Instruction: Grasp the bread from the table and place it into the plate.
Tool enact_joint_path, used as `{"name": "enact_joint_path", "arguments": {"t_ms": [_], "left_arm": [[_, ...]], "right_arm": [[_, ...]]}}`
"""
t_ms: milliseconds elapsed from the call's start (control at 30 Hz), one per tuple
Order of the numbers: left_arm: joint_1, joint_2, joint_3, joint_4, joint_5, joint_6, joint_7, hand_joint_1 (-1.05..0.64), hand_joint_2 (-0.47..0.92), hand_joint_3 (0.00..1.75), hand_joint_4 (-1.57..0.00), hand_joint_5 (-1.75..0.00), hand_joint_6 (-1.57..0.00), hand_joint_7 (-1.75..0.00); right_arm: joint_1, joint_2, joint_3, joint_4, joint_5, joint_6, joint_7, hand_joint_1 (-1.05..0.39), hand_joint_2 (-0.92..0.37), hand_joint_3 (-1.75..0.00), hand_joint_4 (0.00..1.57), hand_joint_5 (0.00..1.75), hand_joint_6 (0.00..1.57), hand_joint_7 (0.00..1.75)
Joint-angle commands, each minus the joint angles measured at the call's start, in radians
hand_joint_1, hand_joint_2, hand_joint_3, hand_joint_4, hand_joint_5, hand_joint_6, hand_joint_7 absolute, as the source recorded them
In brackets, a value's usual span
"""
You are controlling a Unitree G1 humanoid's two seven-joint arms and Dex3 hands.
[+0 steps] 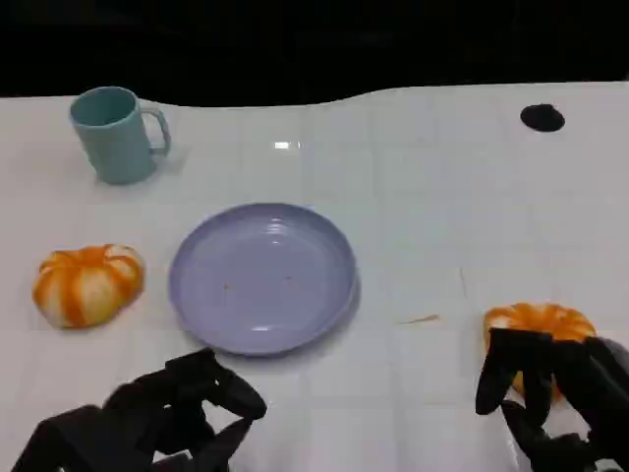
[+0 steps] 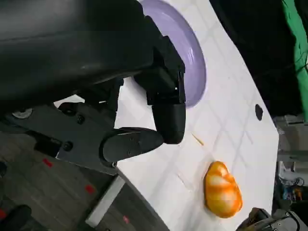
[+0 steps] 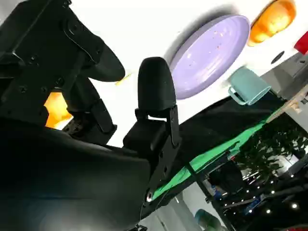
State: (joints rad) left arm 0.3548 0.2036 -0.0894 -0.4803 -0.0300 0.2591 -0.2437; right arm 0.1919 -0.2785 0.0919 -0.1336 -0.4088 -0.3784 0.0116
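Right hand (image 1: 550, 393) at lower right, fingers nearly together over a bread roll (image 1: 539, 323) without gripping, left hand (image 1: 172, 413) lower left empty with fingers together, lilac plate (image 1: 197, 285) at centre of white counter (image 1: 442, 216)

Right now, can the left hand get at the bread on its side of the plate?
Probably yes: the left hand is shut, but bare table lies between it and the bread, beside the plate.

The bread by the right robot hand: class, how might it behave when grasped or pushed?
The bread looks domed and rounded, so it may rock if nudged. It is probably light and soft, denting under a tight squeeze. The right robot hand sits over its near side.
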Motion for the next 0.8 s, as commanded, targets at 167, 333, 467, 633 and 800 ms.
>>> {"name": "enact_joint_path", "arguments": {"t_ms": [167, 333, 467, 633, 800], "left_arm": [[-0.003, 0.011, 0.007, 0.006, -0.01, -0.005, -0.011, -0.28, 0.88, 0.53, -0.65, -1.75, -0.62, -1.28], [-0.005, 0.013, 0.007, 0.009, -0.01, -0.007, -0.013, -0.28, 0.88, 0.53, -0.65, -1.75, -0.62, -1.27], [-0.003, 0.014, 0.005, 0.007, -0.004, -0.008, -0.011, -0.28, 0.88, 0.53, -0.65, -1.75, -0.62, -1.27], [-0.001, 0.016, 0.005, 0.009, -0.002, -0.016, -0.011, -0.27, 0.88, 0.52, -0.64, -1.75, -0.62, -1.27], [-0.002, 0.012, 0.007, 0.009, -0.009, -0.007, -0.011, -0.26, 0.88, 0.52, -0.63, -1.75, -0.62, -1.27]], "right_arm": [[-0.008, -0.008, -0.002, 0.007, -0.008, -0.005, -0.008, 0.0, -0.13, -1.54, 0.95, 1.75, 0.85, 1.46], [-0.009, -0.009, -0.002, 0.01, -0.006, -0.007, -0.007, 0.0, -0.13, -1.53, 0.96, 1.75, 0.85, 1.46], [-0.007, -0.007, -0.002, 0.007, -0.007, -0.004, -0.008, 0.01, -0.13, -1.54, 0.96, 1.75, 0.85, 1.46], [-0.007, -0.008, -0.002, 0.009, -0.008, -0.008, -0.011, 0.01, -0.13, -1.54, 0.96, 1.75, 0.85, 1.46], [-0.006, -0.005, -0.003, 0.004, -0.005, -0.007, -0.01, 0.01, -0.14, -1.54, 0.94, 1.75, 0.85, 1.42]]}}
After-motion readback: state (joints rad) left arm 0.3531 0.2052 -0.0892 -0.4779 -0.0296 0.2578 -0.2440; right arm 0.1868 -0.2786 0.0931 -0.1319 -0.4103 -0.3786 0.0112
